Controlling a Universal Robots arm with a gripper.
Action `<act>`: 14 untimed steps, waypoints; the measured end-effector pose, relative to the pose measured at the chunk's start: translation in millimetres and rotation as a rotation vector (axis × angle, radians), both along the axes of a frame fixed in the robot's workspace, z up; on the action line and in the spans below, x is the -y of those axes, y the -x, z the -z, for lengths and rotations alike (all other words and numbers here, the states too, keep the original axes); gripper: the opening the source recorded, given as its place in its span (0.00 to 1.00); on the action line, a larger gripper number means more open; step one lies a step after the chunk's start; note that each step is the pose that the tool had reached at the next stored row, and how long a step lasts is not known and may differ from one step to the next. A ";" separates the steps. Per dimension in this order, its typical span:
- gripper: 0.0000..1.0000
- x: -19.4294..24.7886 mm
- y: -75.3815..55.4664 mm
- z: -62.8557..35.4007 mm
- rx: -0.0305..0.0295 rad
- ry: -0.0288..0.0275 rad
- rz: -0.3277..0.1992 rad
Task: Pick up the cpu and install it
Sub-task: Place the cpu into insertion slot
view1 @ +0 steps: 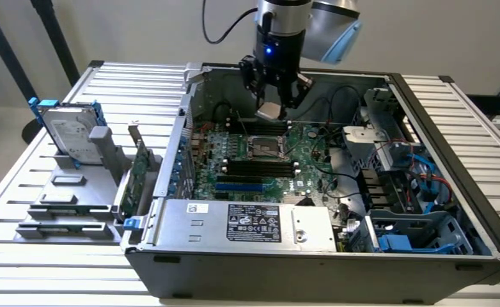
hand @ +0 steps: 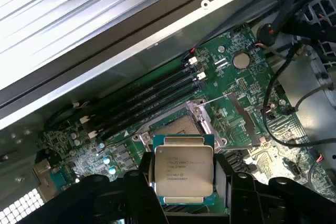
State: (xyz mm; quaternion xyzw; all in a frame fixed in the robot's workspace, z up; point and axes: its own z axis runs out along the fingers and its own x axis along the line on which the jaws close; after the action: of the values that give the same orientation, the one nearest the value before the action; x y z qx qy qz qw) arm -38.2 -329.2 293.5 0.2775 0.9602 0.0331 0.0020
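Gripper clamped on cpu, held above the board inside the open case. Wrist view: cpu's printed lid between fingers, with the empty socket just past it. Exterior view: hard drive outside the case, at the exterior view's left.

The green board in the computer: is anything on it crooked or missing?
Nothing looks broken or spilled. The dark square socket frame on the green circuit board stands empty; the flat silver-grey square chip hangs above the board, tilted, gripped in the robot's black hand.
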 end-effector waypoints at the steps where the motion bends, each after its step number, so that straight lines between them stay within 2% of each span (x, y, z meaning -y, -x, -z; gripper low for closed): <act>1: 0.55 0.0 0.0 0.8 0.0000 -0.0001 0.018; 14: 0.55 0.0 0.0 10.4 -0.0001 0.0001 0.258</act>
State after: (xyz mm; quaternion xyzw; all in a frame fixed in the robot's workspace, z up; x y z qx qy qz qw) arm -38.2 -329.2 283.1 0.3988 0.9164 0.0325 0.0062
